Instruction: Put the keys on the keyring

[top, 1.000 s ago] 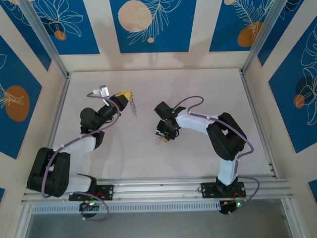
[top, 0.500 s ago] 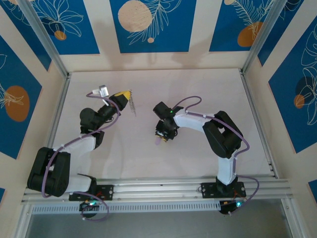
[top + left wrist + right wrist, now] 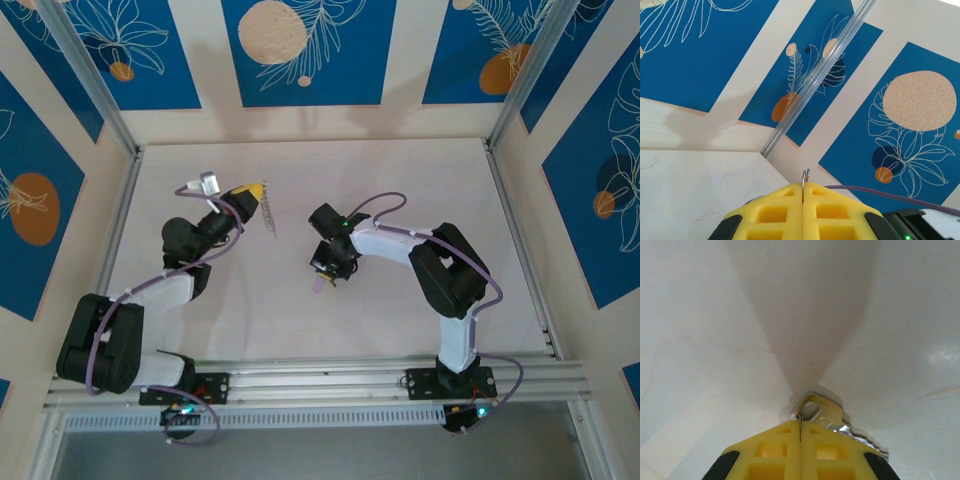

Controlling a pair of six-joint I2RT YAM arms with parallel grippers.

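The right gripper (image 3: 800, 437) has its yellow pads pinched shut on the tiny silvery metal key with a holed head (image 3: 821, 412), which juts just beyond its fingertips, low against the pale tabletop (image 3: 715, 340). The left gripper (image 3: 803, 192) is clamped on the grey metal oblong keyring (image 3: 804, 176) — a thin edge pokes from its tips. The step looks like the key pick-up. The next move calls for lifting the key and lining its hole up with the loop's opening — fine work.

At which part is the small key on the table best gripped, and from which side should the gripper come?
Probably near its holed end, from straight above. The key seems to lie flat on the table, so only its thin edges can be pinched, and the hole should stay free for the keyring. The right gripper is shut there, the hole showing past its fingertips.
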